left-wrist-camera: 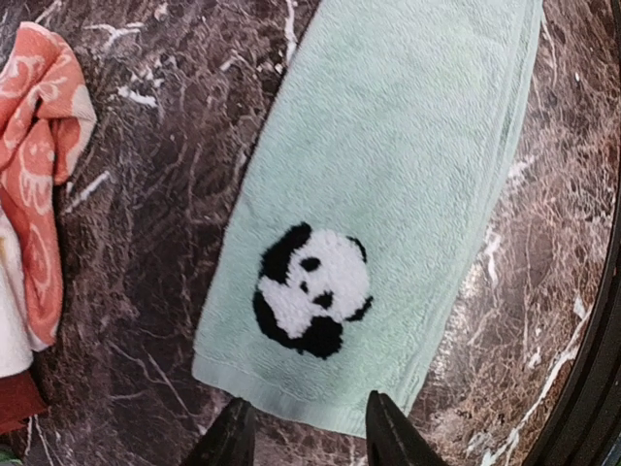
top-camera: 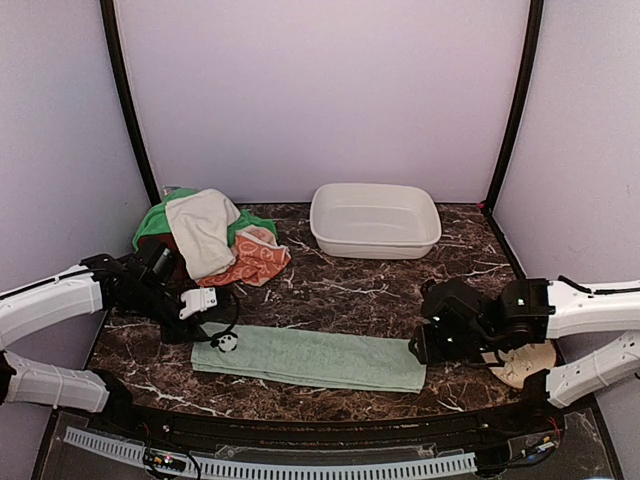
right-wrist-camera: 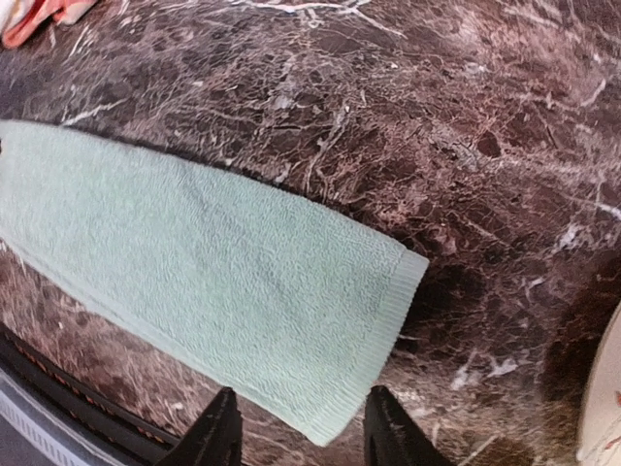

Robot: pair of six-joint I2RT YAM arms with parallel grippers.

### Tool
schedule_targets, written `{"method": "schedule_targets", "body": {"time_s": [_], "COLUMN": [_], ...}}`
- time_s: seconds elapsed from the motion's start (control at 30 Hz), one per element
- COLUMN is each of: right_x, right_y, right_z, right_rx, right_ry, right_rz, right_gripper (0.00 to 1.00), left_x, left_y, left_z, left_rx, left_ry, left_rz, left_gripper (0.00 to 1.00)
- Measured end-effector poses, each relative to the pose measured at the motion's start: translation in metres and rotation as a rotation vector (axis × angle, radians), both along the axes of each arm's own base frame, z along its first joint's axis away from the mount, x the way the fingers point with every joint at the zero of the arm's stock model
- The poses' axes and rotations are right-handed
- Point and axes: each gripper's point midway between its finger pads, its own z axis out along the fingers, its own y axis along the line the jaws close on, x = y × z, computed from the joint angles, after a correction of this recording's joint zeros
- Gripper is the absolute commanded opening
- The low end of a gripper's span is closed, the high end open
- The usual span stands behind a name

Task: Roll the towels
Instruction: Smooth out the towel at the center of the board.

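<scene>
Sage-green terry towel point(top-camera: 310, 358), folded into a long strip, lies flat on the dark marble counter point(top-camera: 380, 290). Left fingers point(left-wrist-camera: 231, 437) are parted and hold nothing; the towel's short end, with its black-and-white panda patch point(left-wrist-camera: 310, 291), sits just ahead of the tips. Right fingers point(right-wrist-camera: 218, 432) are likewise parted and empty, with the towel's opposite corner just ahead, between them. A heap of cream-white towel point(top-camera: 203, 230), bright green towel point(top-camera: 150, 225) and orange swirl-patterned towel point(top-camera: 255, 258) lies apart, farther back on the counter than the left fingers.
</scene>
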Motion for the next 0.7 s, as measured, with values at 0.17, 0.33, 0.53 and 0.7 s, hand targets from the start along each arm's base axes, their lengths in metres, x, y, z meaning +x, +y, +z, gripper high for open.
{"method": "schedule_targets", "body": {"time_s": [0.17,0.33,0.53,0.7], "right_x": [0.02,0.021,0.021,0.028], "right_y": [0.013,-0.001,-0.016,-0.021], "right_z": [-0.033,-0.076,-0.094,-0.093], "right_rx": [0.004,-0.001,0.043,0.044], "right_ry": [0.062,0.142,0.178,0.178], "right_rz": [-0.048,-0.102,-0.162,-0.186], "right_gripper": [0.31,0.29,0.29,0.34], "left_x": [0.025,0.038,0.039,0.041], "left_y": [-0.015,-0.01,0.005,0.007], "left_z": [0.006,-0.043,-0.068,-0.066], "left_rx": [-0.015,0.07,0.123,0.122], "left_ry": [0.001,0.041,-0.024,-0.057], "left_rz": [0.018,0.06,0.076,0.081], "left_gripper": [0.38,0.36,0.37,0.4]}}
